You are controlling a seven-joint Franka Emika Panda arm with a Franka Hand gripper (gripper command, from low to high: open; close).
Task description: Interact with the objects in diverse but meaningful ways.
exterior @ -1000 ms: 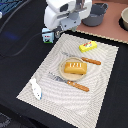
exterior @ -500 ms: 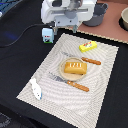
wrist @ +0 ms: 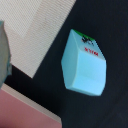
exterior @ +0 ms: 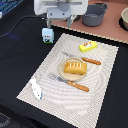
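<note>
Ribbed, pale woven placemat (exterior: 100,87) spread over a dark tabletop (exterior: 20,60), with a pinkish surface (exterior: 107,31) behind it. At the mat's middle, a tan round plate (exterior: 64,67) bearing a blocky orange bread loaf (exterior: 75,68) with pale slashes across its crust. Beside the plate, on the near and far sides, a wooden-handled fork (exterior: 70,82) and knife (exterior: 86,60), metal ends pointing toward the exterior view's left. Farther back on the mat, a flat yellow red-marked packet (exterior: 88,46). At the mat's near left corner, a smooth white oblong piece (exterior: 36,88). Off the mat, on the dark top at the far left, a small gable-topped carton (exterior: 47,35), pale blue and white; in the wrist view the same carton (wrist: 85,62), boxy and matte, with a green edge and red print near its top. Grey pot (exterior: 94,14) at the back. White gripper (exterior: 59,20) above the far edge, next to the carton but apart from it, holding nothing visible; fingers spread wide apart, jaws open.
</note>
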